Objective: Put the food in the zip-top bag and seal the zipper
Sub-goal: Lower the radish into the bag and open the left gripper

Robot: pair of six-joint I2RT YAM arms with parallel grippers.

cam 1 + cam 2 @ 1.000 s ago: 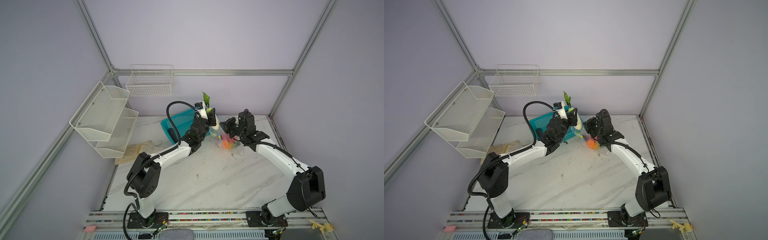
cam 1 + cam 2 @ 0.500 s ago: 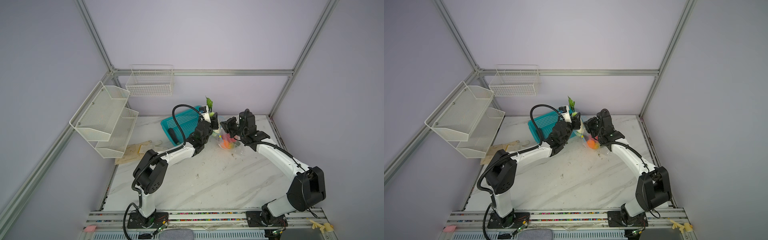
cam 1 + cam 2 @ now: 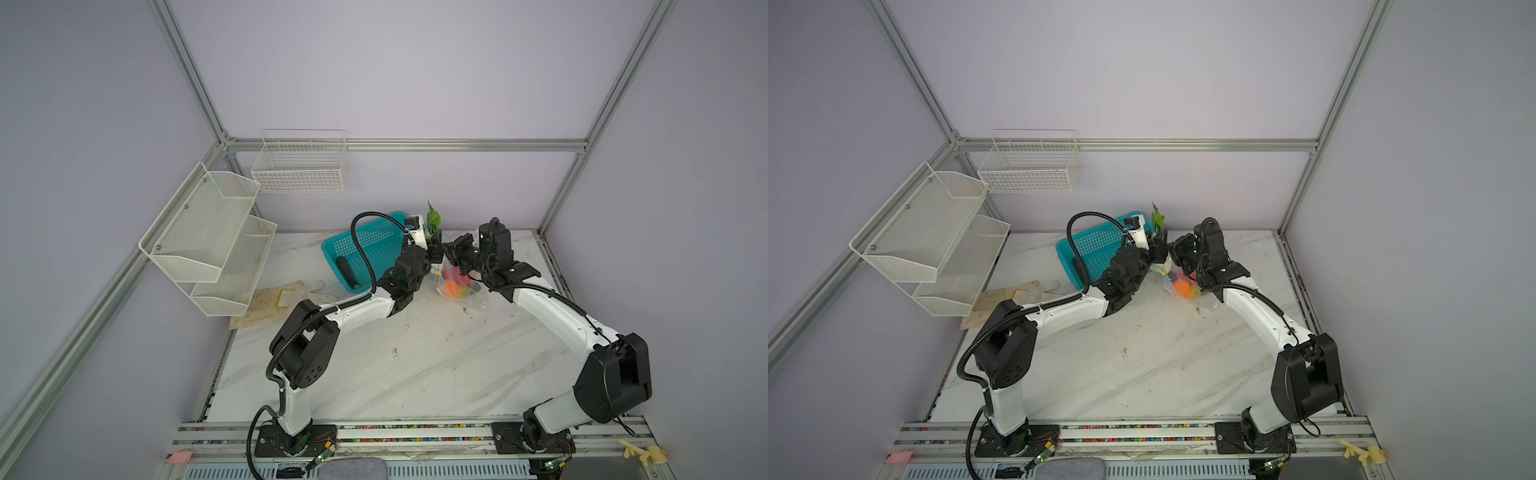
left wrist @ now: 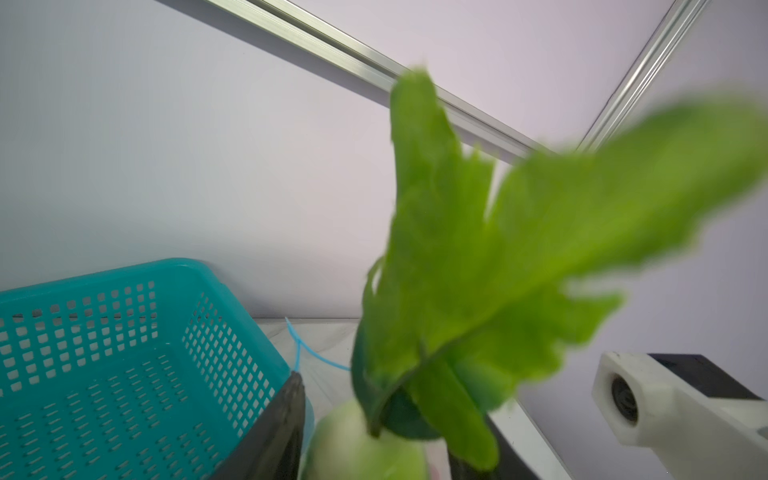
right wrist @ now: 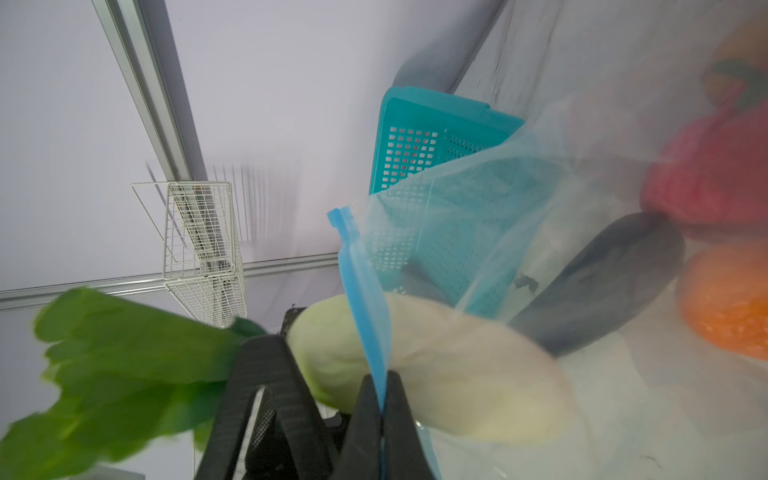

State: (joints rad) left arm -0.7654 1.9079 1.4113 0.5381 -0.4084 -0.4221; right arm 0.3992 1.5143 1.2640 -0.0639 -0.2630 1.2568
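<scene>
Peering through blur and glare, we count at least four pieces inside the clear zip-top bag (image 5: 478, 199) on the table's (image 3: 415, 374) far side beside the teal basket (image 3: 365, 245): one eggplant (image 5: 602, 282), one red piece (image 5: 715, 166), one orange and one yellow-orange piece. A white cabbage (image 5: 436, 386) with green leaves sits halfway through the bag's mouth at the left gripper (image 3: 435, 249), and we cannot tell whether it is gripped. The right gripper (image 5: 380, 390) is pinched onto the blue zipper (image 5: 361, 291).

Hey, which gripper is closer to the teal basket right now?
Left. In a top view the left gripper is just off the basket's right end; the right gripper is a bit farther right, its jaws shut on the bag's blue strip.
</scene>
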